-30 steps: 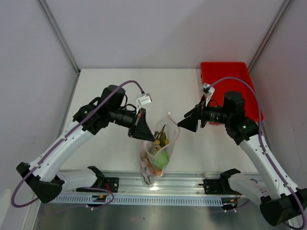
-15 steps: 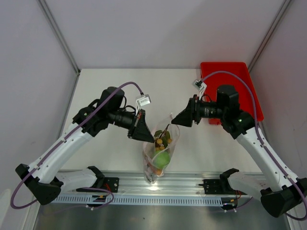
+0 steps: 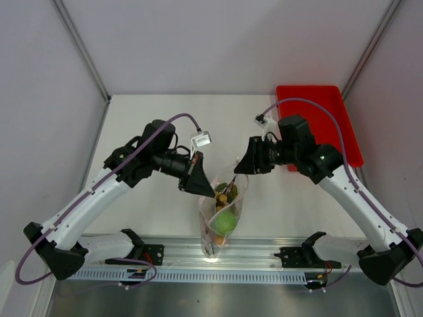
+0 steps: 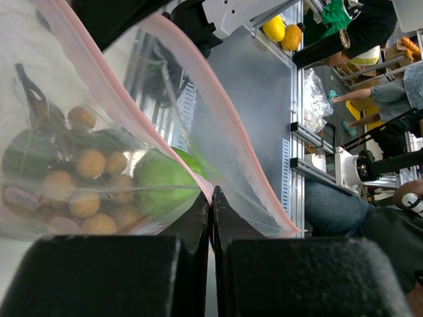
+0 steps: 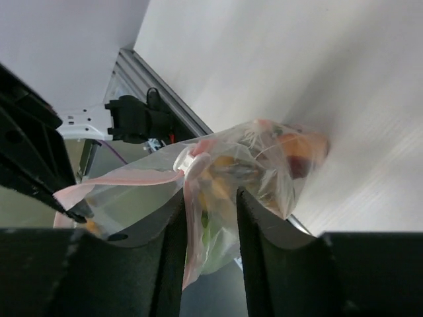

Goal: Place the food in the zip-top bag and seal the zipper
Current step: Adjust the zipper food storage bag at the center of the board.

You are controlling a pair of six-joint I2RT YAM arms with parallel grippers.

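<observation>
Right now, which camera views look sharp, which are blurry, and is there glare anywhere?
Top external view: even light, sharp, with one glare spot on the metal rail by the zip-top bag. Left wrist view: the left gripper is dark and soft up close, the fruits inside the bag clearer. Right wrist view: the right gripper and bag are blurred, the table bright.

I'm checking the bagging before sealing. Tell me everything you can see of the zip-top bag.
The zip-top bag is thin clear plastic with a pinkish zipper strip along its open mouth. Held by its mouth, it contains a green fruit and tan round fruits. The left pincer is shut on one rim; the right pincer straddles the other, jaws apart.
</observation>
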